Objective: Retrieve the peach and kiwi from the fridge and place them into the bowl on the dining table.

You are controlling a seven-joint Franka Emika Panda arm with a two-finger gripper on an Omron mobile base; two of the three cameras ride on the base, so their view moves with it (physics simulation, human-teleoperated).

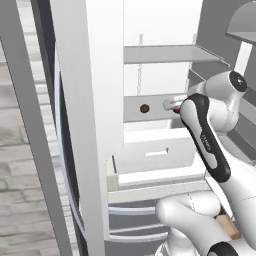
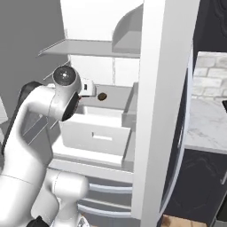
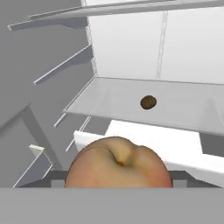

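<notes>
Claw (image 1: pixel 175 105) grips the peach (image 3: pixel 118 162) inside the open fridge (image 1: pixel 90 125); the kiwi (image 3: pixel 148 102) sits alone on the shelf (image 3: pixel 188 109) beyond.

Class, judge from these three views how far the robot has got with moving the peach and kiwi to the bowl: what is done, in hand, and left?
Done: the fridge stands open. In hand: the peach sits right at the gripper, apparently held between its fingers, not yet carried away. Left: the kiwi lies alone on the glass shelf; both fruits must yet reach the bowl.
</notes>
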